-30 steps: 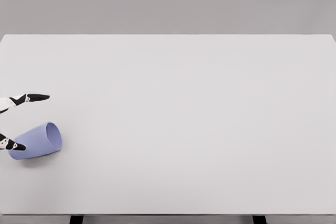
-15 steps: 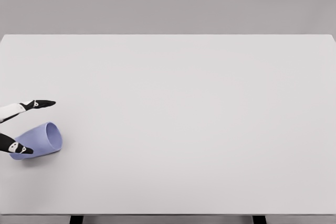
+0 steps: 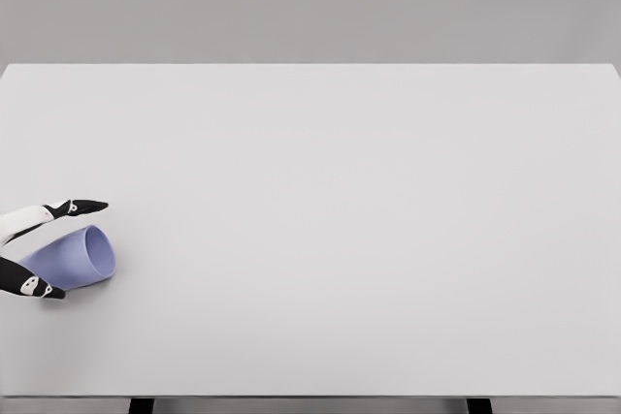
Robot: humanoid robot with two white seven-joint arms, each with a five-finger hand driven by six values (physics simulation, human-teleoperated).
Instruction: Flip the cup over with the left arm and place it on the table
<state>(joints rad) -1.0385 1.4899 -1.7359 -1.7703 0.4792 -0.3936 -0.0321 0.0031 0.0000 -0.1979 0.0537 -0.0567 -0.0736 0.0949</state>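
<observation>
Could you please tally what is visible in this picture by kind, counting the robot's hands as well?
Cups: 1, the lilac cup lying on its side near the table's left edge
Tables: 1, the white table
Hands: 1, the left hand, its fingers on either side of the cup
Total: 3

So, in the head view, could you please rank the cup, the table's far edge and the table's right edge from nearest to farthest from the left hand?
1. Lilac cup: lying on its side between the left hand's fingers, at the table's left.
2. Table's far edge: up the picture, beyond the hand.
3. Table's right edge: across the whole tabletop.
</observation>
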